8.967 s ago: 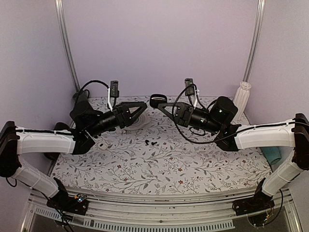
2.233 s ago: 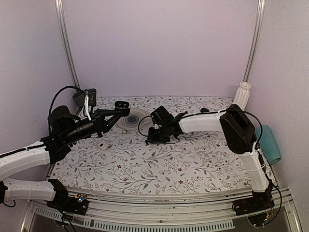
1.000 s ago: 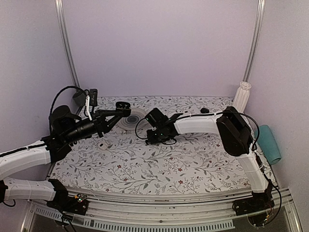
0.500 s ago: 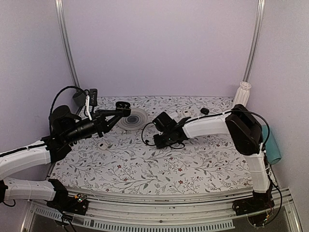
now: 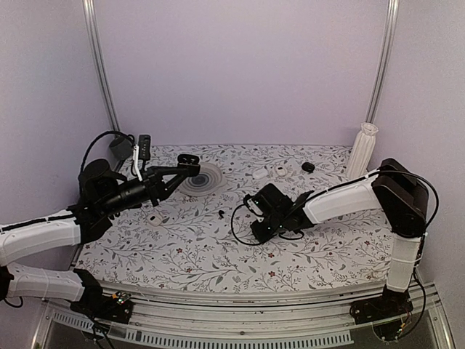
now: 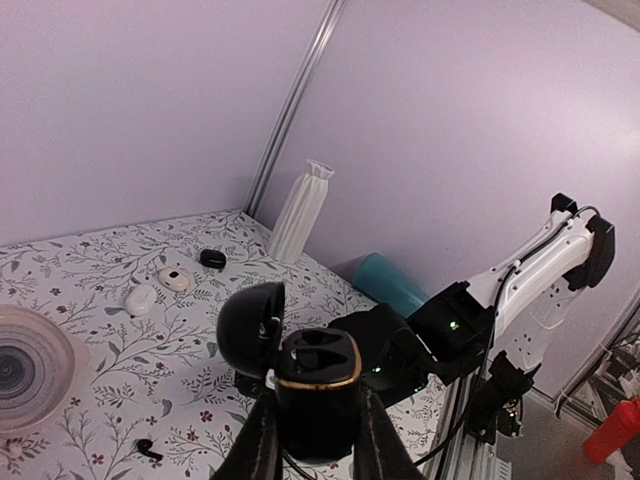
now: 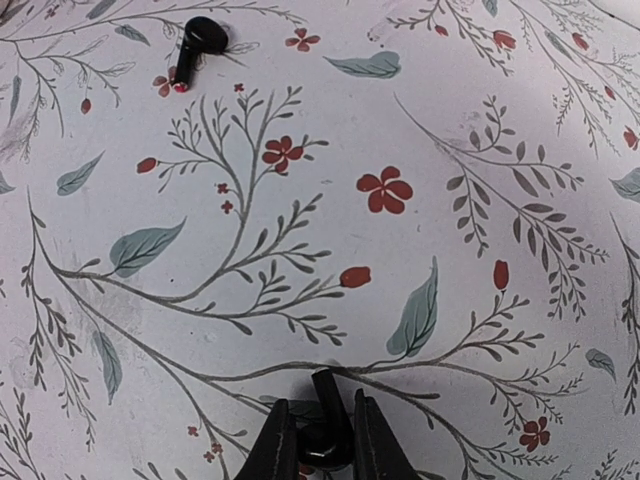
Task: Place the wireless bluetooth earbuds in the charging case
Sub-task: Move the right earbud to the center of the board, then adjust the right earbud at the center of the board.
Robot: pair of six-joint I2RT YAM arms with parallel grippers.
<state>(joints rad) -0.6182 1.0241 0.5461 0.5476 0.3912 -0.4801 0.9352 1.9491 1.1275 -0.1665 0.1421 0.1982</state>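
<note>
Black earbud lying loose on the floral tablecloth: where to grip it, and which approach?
Likely top-down, pinching the small black stemmed earbud at its bulbous head, squeezing across its long axis. It lies flat and alone on the floral tablecloth, so both flanks are free.

Left gripper [image 6: 313,432], aimed two o'clock, clamped the charging case [image 6: 316,385]; right gripper [image 7: 318,442], aimed nine o'clock, pinched an earbud [image 7: 323,396].

High rear overview; two close wrist views.

Vase [image 5: 361,149], white cases [image 5: 280,171] and disc [image 5: 204,179] stand behind the loose earbud [image 5: 220,213].
</note>
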